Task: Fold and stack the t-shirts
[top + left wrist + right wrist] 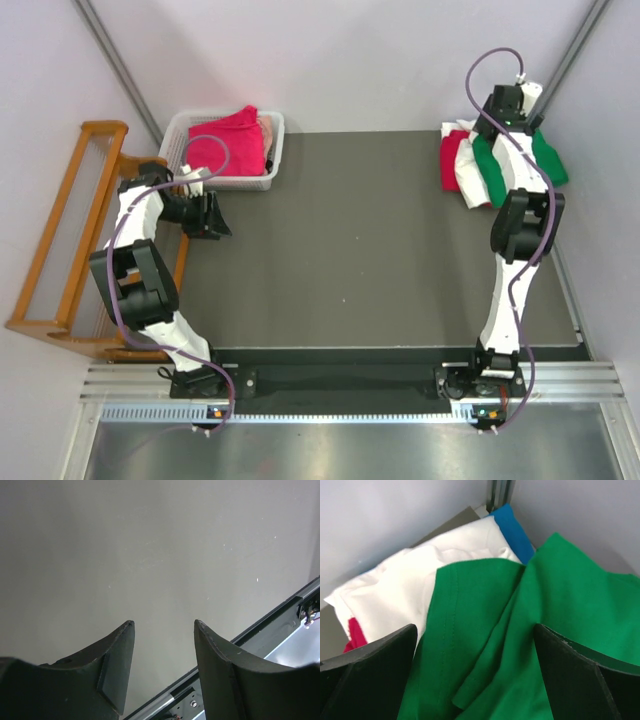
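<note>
at far right, bright green cloth t-shirt [485,645] looks unfolded atop white t-shirt [400,585] — right gripper [475,630] wide open, left gripper [164,623] half open, both empty.

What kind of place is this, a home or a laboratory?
Most likely a robot test bench in a laboratory: the left arm and right arm are bolted to a metal rail at a dark table, plain walls enclose it, and a white basket holds t-shirts.
</note>
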{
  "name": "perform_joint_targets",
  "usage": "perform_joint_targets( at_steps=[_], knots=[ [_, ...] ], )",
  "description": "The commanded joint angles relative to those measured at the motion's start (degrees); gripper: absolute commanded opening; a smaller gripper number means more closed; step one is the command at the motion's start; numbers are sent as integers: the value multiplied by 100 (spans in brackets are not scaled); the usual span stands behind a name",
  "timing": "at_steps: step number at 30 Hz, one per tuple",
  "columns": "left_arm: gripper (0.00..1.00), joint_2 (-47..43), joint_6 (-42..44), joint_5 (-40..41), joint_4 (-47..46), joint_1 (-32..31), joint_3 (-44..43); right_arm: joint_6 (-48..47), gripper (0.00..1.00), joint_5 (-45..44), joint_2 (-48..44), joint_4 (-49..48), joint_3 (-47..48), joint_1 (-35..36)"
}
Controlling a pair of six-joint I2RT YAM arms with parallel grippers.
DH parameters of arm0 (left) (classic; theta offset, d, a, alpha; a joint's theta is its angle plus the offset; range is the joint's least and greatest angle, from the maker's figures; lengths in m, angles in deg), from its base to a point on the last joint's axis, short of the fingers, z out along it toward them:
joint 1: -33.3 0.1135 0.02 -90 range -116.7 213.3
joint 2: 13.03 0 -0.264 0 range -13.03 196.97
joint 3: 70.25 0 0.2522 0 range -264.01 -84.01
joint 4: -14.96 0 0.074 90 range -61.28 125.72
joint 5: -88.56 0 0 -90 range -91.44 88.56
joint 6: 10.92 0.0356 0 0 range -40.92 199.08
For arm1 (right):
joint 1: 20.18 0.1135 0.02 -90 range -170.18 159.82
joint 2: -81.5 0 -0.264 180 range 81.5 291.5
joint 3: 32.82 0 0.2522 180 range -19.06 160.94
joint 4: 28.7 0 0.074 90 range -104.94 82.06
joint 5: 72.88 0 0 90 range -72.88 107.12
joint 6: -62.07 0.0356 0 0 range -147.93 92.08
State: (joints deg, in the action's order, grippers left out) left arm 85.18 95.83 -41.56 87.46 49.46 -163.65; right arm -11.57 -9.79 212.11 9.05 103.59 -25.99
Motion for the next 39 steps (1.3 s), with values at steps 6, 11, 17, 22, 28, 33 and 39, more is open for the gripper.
perform_joint_targets(
  at_steps=[6,11,17,22,28,33,39],
  knots=[
    [55,75,3,-251,-29,45,-219,578,100,783,614,685,723,-166],
    [55,66,39,-128,-56,54,-166,922,100,1513,1151,1318,1015,-307],
    [55,128,21,-277,-38,71,-219,895,100,1672,1204,1627,515,-299],
    [55,102,21,-383,-38,71,-175,773,100,1812,1020,1670,101,-228],
    [55,-100,74,-462,-21,71,-8,588,100,1743,1161,1996,497,-140],
    [55,-250,126,-505,32,71,106,272,100,1777,423,1407,268,-114],
    [54,-522,214,-576,129,80,238,105,100,1909,132,1293,883,-132]
  ],
)
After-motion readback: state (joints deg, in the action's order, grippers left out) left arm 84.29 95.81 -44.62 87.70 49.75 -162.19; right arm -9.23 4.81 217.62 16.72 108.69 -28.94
